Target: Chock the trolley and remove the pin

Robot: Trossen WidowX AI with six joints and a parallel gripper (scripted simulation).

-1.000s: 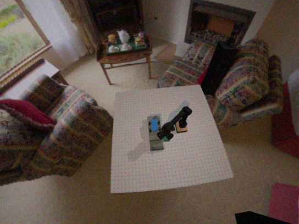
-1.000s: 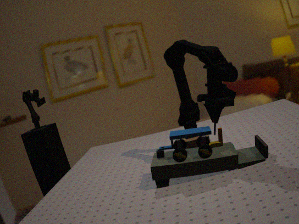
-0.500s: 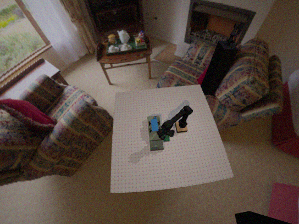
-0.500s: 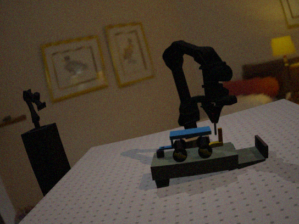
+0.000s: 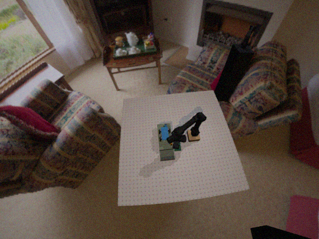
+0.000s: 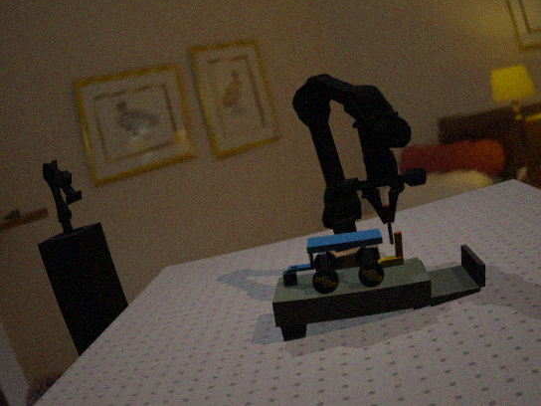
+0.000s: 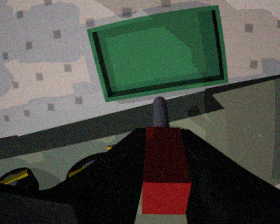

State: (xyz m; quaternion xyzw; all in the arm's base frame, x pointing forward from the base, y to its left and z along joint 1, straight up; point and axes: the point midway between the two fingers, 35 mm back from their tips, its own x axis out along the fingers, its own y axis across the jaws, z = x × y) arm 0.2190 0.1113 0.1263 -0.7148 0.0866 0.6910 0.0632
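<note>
Top view from high above, facing steeply down over table (image 5: 182, 174) (image 6: 348, 370); exterior lower, nearer, slanting across ramp (image 5: 167, 154) (image 6: 353, 301), shared with top; wrist close, facing down over tray (image 7: 155, 55)

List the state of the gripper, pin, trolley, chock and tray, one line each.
Gripper: fingers shut on the pin, above the ramp's edge.
Pin: out of the ramp, held, shaft pointing down.
Trolley: upright on the ramp.
Chock: on the ramp at the trolley's downhill end, handle up.
Tray: upright, nothing inside.
</note>
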